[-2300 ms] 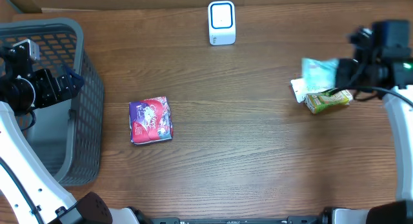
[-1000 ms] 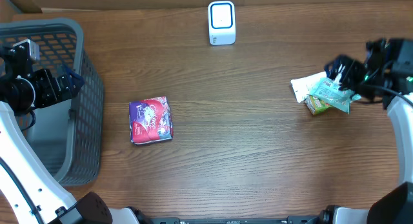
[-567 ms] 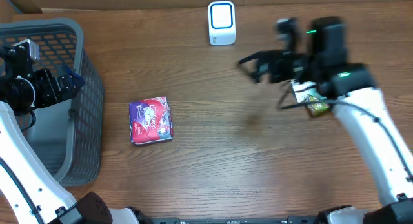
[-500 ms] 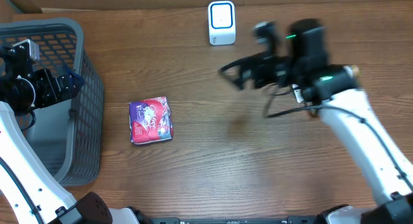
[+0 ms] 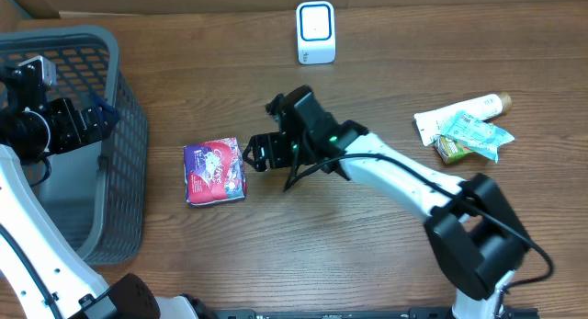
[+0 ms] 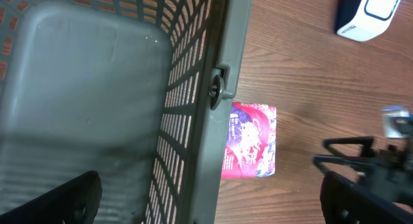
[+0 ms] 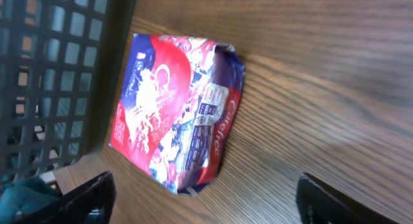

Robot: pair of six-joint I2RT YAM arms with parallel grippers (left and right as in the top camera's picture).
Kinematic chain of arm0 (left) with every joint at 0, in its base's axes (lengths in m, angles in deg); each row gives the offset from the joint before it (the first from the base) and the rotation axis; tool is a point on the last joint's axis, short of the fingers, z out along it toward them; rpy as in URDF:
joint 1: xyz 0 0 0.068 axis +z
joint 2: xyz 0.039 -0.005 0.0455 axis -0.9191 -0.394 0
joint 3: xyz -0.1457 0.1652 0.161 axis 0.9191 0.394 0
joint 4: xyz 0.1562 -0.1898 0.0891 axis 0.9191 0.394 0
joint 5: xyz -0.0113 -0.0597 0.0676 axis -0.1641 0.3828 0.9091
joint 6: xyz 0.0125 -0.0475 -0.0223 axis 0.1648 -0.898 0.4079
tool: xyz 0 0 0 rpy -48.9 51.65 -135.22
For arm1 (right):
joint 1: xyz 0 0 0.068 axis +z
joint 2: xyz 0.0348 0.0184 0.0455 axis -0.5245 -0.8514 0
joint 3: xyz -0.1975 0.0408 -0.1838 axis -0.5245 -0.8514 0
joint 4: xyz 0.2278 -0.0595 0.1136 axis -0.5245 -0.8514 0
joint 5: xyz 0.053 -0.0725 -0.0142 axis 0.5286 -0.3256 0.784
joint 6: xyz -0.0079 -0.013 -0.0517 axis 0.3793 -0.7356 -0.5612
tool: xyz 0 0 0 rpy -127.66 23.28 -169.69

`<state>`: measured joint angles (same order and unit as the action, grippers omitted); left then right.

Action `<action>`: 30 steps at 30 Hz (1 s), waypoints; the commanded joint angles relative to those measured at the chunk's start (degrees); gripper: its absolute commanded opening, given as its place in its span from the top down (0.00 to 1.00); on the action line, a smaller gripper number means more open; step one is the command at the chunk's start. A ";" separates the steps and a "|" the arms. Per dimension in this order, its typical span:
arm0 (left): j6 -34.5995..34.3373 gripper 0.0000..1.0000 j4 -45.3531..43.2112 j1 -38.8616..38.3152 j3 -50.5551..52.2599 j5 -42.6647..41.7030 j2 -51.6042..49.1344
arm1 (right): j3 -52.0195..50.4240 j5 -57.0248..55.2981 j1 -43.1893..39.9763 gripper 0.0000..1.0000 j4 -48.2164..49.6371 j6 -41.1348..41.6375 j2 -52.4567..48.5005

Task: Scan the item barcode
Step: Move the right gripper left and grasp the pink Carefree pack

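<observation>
Since the barcode has to be shown to the scanner (image 5: 315,31), the right gripper (image 5: 252,154) hangs just beside the red-and-purple snack packet (image 5: 215,171), which lies flat on the table below and to the left of the scanner, well apart from it. Its fingers are spread wide and empty, and in the right wrist view the packet sits just ahead of them, untouched; judging by that, the arm is lining up for a pickup. The left gripper (image 5: 96,117) is likewise wide open with nothing in it, parked over the grey basket (image 5: 131,144) far left of the scanner, probably to keep out of the way. A pile of other packages (image 5: 464,128) rests well to the right of the scanner and below it. Compared with half a second earlier, the right arm has swept from a spot just below and right of the scanner down to the packet's edge, and before that it was over at the pile. The packet, the pile's lower items and the left arm have not shifted.
</observation>
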<state>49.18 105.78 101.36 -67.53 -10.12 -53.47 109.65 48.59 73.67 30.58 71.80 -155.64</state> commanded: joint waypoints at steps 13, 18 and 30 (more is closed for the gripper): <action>0.20 0.00 -0.07 -0.11 -0.13 -0.04 -0.35 | 0.59 6.80 5.95 0.35 11.39 5.57 -10.78; 0.20 0.00 -0.07 -0.09 -0.13 -0.04 -0.35 | 0.57 5.20 5.95 0.55 10.88 5.55 -11.02; 0.20 0.00 -0.07 -0.11 -0.13 -0.04 -0.35 | 0.57 1.20 5.62 0.96 8.39 5.53 -10.62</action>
<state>49.21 105.78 101.36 -67.53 -10.12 -53.47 109.78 52.11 79.40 40.11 77.55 -166.41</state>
